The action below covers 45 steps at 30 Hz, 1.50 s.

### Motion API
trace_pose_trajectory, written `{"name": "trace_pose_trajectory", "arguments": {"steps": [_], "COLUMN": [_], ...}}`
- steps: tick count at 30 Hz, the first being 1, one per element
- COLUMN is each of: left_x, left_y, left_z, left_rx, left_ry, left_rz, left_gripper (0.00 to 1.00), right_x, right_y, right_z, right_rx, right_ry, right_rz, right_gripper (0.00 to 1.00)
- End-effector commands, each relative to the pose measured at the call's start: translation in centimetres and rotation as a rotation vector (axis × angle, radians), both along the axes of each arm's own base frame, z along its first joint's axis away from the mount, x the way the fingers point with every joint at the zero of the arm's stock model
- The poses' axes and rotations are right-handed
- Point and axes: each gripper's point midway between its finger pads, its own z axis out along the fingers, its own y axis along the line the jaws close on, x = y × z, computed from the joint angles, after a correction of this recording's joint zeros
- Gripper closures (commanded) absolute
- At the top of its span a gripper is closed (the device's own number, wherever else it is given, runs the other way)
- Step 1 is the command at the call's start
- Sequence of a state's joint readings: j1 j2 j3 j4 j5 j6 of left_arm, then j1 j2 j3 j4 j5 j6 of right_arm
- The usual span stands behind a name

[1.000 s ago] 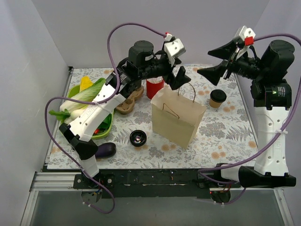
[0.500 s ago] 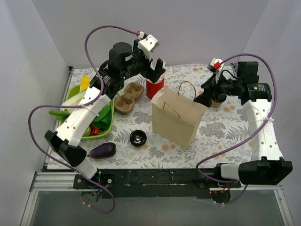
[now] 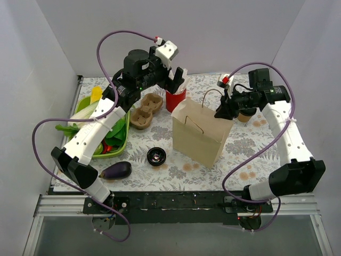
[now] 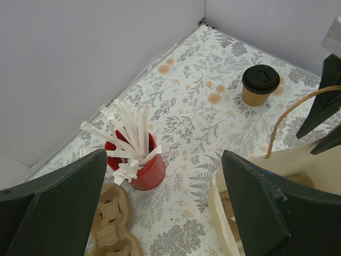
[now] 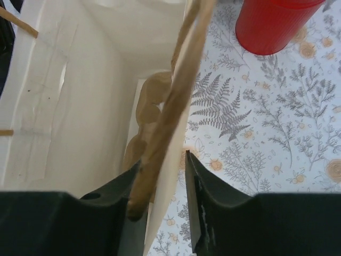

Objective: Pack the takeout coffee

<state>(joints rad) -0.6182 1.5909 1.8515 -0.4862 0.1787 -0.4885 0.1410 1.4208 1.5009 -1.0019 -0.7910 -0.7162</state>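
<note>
The takeout coffee point(image 4: 260, 85), a small kraft cup with a black lid, stands at the back right and is partly hidden behind my right wrist point(image 3: 246, 113). The paper bag point(image 3: 200, 136) stands open mid-table. My right gripper point(image 5: 162, 160) straddles the bag's right rim point(image 5: 176, 160). The handle point(image 5: 170, 101) lies against its left finger, and a narrow gap shows on the right side. My left gripper point(image 4: 164, 156) hovers wide open and holds nothing, above the red cup of straws point(image 4: 139, 165).
A pulp cup carrier point(image 3: 146, 111) lies left of the red cup point(image 3: 175, 98), and another shows inside the bag point(image 5: 149, 106). A green basket point(image 3: 114, 149) of vegetables sits at the left. An eggplant point(image 3: 116, 170) and a black lid point(image 3: 156, 156) lie in front.
My right arm has dropped from high at the back down to the bag's rim, and its jaws have narrowed around the handle. My left arm pulled back off the bag toward the red cup.
</note>
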Motion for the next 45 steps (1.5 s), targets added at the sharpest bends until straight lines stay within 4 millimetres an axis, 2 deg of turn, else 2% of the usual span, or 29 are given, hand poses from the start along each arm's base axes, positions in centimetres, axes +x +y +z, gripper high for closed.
{"name": "trace_pose_trajectory", "arguments": {"steps": [1,3,4,5,7,8,9,12,18,24,27,31,35,37,42,45], "left_x": [-0.9,-0.8,-0.8,-0.9,-0.8,-0.8,-0.9,-0.9,-1.0,-1.3,-1.4,-1.7,-1.8,-1.7,-1.8,-2.8], "left_y": [1.9,2.3,2.4,2.6,2.7,2.7,2.8,2.8,2.7,2.7,3.1,3.5,3.5,3.4,2.9,2.2], "left_z": [2.2,2.2,1.5,1.6,0.9,0.7,0.5,-0.3,-1.3,-1.9,-2.3,-3.2,-3.4,-3.5,-2.6,-3.3], "left_rx": [-0.011,-0.006,0.003,-0.001,0.007,0.008,0.006,0.012,0.016,0.01,0.016,0.03,0.034,0.036,0.033,0.037], "left_ry": [-0.061,-0.072,-0.063,-0.067,-0.055,-0.05,-0.041,-0.024,-0.005,0.014,0.018,0.025,0.029,0.031,0.013,0.035], "left_rz": [0.028,0.04,0.044,0.047,0.047,0.047,0.047,0.044,0.038,0.036,0.05,0.056,0.056,0.053,0.018,-0.054], "left_gripper": [0.1,0.1,0.1,0.1,0.1,0.1,0.1,0.1,0.1,0.1,0.1,0.1,0.1,0.1,0.1,0.1], "right_x": [0.4,-0.3,-0.5,-1.0,-2.3,-3.0,-4.0,-5.9,-9.3,-11.9,-12.6,-13.0,-12.1,-11.0,-8.3,-7.0], "right_y": [0.0,0.3,0.4,0.6,1.8,1.9,2.9,3.6,3.7,3.8,3.8,3.8,4.2,4.5,4.0,3.8], "right_z": [4.4,5.7,6.1,6.9,7.0,7.3,7.2,6.4,4.8,4.9,5.0,5.2,5.5,5.9,5.3,4.6], "right_rx": [-0.016,-0.035,-0.05,-0.054,-0.068,-0.082,-0.087,-0.126,-0.2,-0.185,-0.178,-0.175,-0.159,-0.15,-0.179,-0.189], "right_ry": [-0.151,-0.223,-0.255,-0.301,-0.339,-0.373,-0.394,-0.432,-0.518,-0.546,-0.552,-0.557,-0.533,-0.539,-0.549,-0.519], "right_rz": [0.027,0.066,0.072,0.084,0.139,0.148,0.192,0.242,0.357,0.415,0.431,0.44,0.372,0.316,0.22,0.18], "right_gripper": [0.73,0.83,0.88,0.9,0.99,0.99,0.99,0.99,0.99,0.99,0.99,0.99,0.99,0.99,0.99,0.99]}}
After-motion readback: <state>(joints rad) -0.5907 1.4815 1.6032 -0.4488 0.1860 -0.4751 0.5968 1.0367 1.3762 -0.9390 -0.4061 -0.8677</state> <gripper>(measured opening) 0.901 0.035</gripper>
